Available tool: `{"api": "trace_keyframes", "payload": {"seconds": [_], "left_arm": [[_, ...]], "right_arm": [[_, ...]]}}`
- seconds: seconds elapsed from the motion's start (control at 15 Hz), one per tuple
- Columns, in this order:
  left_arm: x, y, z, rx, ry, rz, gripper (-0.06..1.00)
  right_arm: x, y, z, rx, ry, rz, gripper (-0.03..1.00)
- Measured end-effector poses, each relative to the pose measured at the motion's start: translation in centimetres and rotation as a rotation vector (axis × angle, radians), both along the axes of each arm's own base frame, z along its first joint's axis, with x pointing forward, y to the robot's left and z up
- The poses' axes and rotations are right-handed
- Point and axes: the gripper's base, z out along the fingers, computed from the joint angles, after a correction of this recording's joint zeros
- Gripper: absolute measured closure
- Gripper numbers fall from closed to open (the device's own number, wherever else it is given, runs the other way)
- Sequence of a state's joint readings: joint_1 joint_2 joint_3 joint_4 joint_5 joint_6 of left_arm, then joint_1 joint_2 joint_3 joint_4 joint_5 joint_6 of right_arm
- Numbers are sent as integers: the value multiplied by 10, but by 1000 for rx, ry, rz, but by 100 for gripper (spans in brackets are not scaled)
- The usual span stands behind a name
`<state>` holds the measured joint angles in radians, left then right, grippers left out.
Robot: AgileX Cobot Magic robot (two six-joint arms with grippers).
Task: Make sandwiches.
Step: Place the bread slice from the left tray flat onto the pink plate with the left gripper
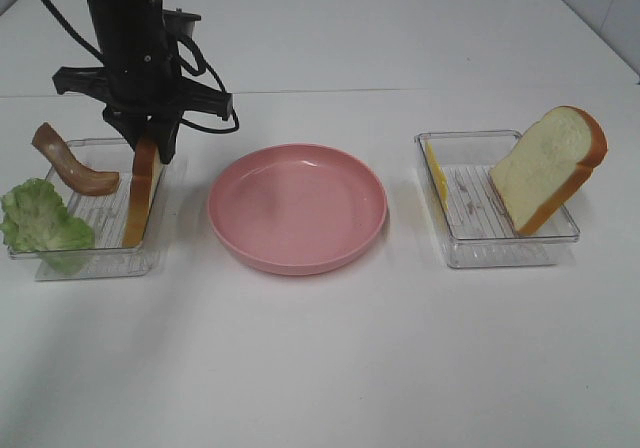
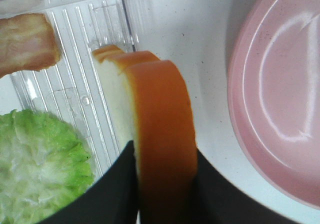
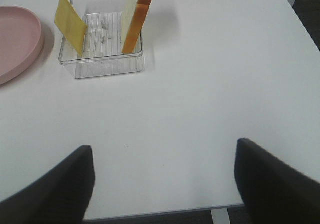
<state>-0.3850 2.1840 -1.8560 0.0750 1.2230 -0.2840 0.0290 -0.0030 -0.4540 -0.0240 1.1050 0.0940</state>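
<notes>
Left wrist: bread slice [image 2: 160, 134] between jaws.

On the white table [image 1: 320, 368], a pink plate [image 1: 297, 208] sits between 2 clear trays: left tray [image 1: 105, 260], right tray [image 1: 500, 253].

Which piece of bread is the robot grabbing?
The bread slice in the left tray, next to the lettuce. The left tool pinches it, while the other slice leans untouched in the right tray.

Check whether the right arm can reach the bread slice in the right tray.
Probably yes. The right gripper is open over bare table, with nothing between it and the clear tray. The bread slice stands on edge, top exposed; the cheese slice leans at the other end.
</notes>
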Motion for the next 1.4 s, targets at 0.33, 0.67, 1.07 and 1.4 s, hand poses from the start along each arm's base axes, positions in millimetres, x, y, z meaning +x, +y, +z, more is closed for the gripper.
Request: {"api": "trace_keyframes", "payload": {"seconds": [0.33, 0.67, 1.07, 1.4], "left_arm": [[-25, 7, 70, -89, -117, 12, 74], [-49, 2, 119, -289, -164, -12, 74], [-29, -19, 61, -664, -96, -45, 74], [-7, -33, 11, -825, -83, -79, 74]], "right_arm": [[0, 0, 0, 0, 0, 0, 21], [0, 0, 0, 0, 0, 0, 21], [0, 0, 0, 0, 0, 0, 21], [0, 0, 0, 0, 0, 0, 21]]}}
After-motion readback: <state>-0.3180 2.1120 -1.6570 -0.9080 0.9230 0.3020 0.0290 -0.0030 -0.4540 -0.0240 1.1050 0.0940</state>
